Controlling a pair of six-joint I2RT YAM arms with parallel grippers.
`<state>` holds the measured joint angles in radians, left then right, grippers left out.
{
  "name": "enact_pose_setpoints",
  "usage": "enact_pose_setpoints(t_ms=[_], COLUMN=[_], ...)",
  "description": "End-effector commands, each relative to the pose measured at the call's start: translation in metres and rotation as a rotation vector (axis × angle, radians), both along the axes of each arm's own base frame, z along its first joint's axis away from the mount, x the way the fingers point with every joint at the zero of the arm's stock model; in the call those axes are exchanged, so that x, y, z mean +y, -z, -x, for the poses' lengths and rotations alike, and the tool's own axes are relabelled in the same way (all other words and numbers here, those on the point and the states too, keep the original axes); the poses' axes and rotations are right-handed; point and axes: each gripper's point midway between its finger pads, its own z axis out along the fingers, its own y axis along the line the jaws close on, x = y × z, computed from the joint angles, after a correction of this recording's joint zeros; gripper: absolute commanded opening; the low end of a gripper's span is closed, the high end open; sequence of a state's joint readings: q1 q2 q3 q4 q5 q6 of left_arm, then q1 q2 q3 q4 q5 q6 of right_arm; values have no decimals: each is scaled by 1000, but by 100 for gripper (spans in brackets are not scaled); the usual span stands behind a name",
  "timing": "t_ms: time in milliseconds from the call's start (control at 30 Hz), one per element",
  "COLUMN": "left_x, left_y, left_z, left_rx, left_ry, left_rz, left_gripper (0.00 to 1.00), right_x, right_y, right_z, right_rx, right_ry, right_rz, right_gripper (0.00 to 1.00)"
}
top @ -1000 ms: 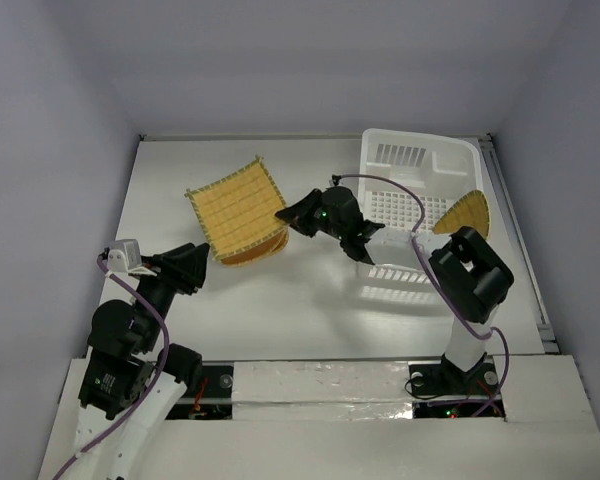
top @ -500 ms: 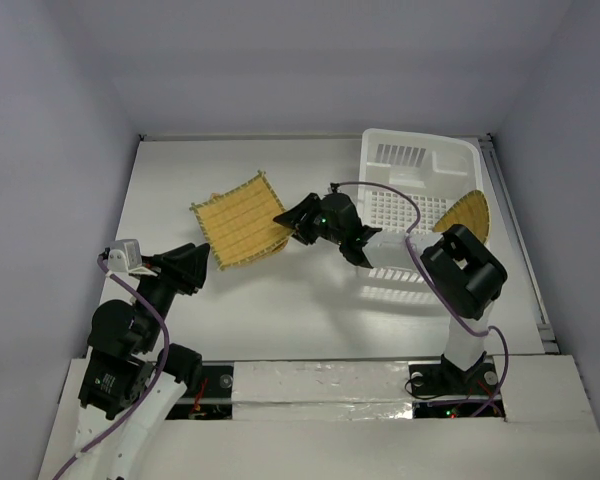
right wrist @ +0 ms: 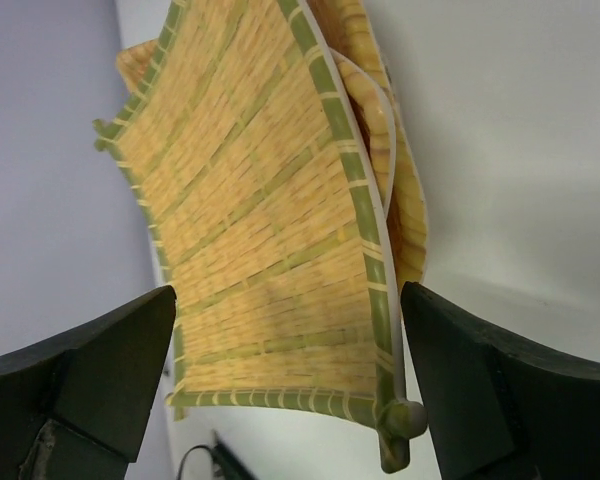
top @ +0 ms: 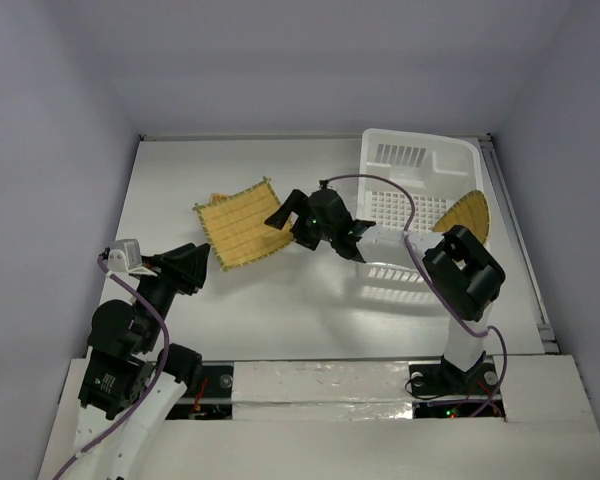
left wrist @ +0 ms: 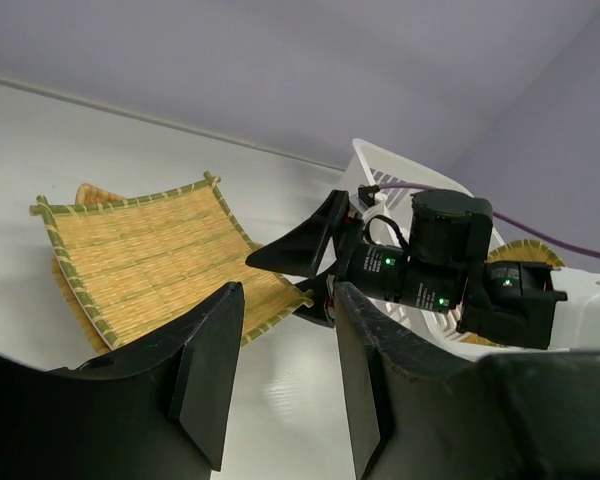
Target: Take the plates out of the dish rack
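Seen from above, the large square plate (top: 242,222) lies on the desk (top: 310,300) at 10 o'clock from the desk's centre. It rests on a smaller plate (top: 217,199), of which only a sliver shows at its 11 o'clock corner.

The right gripper (top: 283,226) stands at the square plate's 3 o'clock edge. Its fingers are spread wide either side of that edge and pinch nothing.

The left gripper (top: 190,265) sits at 7 o'clock from the square plate and apart from it. Its fingers are partly spread, with nothing between them.

The dish rack (top: 420,160) sits at 2 o'clock on the desk. A rounded plate (top: 465,212) stands on edge at the rack's 3 o'clock side.
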<state>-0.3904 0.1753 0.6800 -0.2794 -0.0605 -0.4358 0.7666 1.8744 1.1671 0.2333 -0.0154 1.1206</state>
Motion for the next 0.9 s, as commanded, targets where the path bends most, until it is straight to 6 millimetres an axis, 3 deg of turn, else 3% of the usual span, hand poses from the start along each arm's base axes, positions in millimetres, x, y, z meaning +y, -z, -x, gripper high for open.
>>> enact_pose_setpoints(t_ms=[0,133,433,667,800,867], left_x=[0,0,0,0,0,0], left_y=[-14,-15,-16,-17,-17,-17], left_z=[3,4,5,6,7,7], left_rx=[-55,-58,-67,-70,-76,-75], left_ry=[8,6,9,15,16,17], left_rz=[24,25,27,28,26,28], left_gripper=[39,39,39,39,39,39], right_x=[-6,-17,-53,-65,-85,-106], right_y=[-7,2,-12,-51,-76,-93], right_z=[-4,0,7,30,42,52], right_rx=[-63,-75,-108,-167,-199,-225], right_ry=[21,61,167,162,191,227], right_rz=[182,307,371,345,351,338], right_gripper=[100,100,100,100,100,88])
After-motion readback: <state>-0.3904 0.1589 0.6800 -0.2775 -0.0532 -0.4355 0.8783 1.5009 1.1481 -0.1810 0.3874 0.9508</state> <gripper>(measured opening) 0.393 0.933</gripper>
